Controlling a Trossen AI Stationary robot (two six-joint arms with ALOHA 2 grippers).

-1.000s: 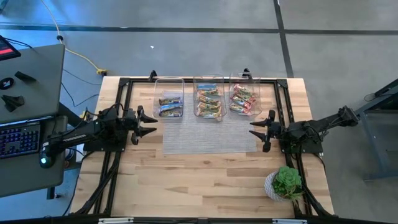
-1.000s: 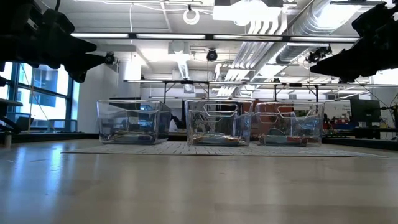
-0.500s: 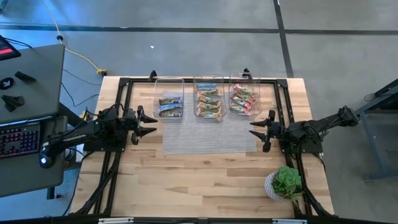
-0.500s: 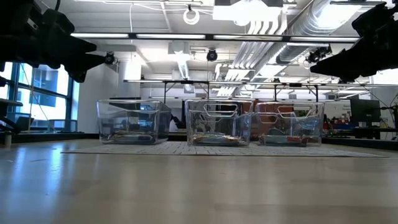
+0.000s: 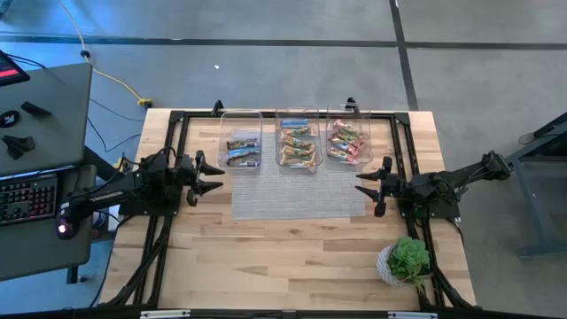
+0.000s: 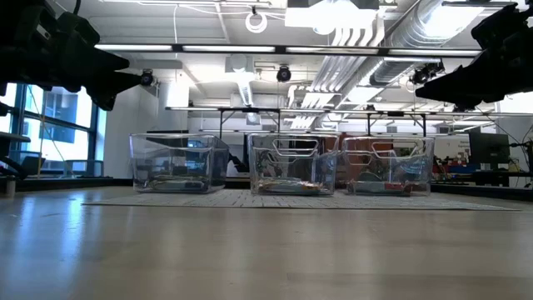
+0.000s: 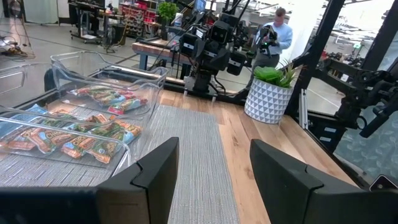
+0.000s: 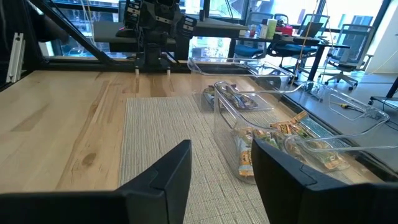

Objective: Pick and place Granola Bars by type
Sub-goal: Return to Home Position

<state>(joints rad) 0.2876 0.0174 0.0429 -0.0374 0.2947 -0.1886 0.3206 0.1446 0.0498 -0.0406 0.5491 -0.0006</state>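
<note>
Granola bars lie sorted in three clear bins along the table's far side: blue/purple bars (image 5: 242, 151) in the left bin, tan/green bars (image 5: 299, 144) in the middle bin, red/pink bars (image 5: 346, 142) in the right bin. My left gripper (image 5: 217, 175) hovers open above the table, left of the grey mat. My right gripper (image 5: 361, 187) hovers open at the mat's right edge. Both are empty. The left wrist view shows the tan/green bars (image 7: 74, 138) and red/pink bars (image 7: 109, 98); the right wrist view shows tan/green bars (image 8: 273, 134).
A grey woven mat (image 5: 297, 190) lies in front of the bins. A green potted plant (image 5: 406, 260) stands near the table's right near corner. A desk with a keyboard (image 5: 27, 199) sits left of the table. A person (image 7: 278, 37) stands in the room beyond.
</note>
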